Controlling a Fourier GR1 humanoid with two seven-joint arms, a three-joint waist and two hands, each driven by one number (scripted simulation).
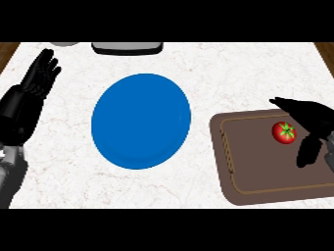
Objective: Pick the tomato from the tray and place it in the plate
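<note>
A blue plate (142, 121) lies near the middle of the white marble counter (242, 73). At the counter's right edge sits a brown tray (263, 171), and a red tomato (284, 133) with a green stem rests in the tray's far right part. The right hand (315, 120) arches over the tomato from the right, fingers and thumb spread either side of it; whether they touch it is hard to tell. The left hand (32, 86) rests open at the counter's left edge, fingers up. A grey object (126, 47) sits at the far edge.

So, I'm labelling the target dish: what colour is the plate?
The plate is solid blue, no pattern; it shows in the head view.
</note>
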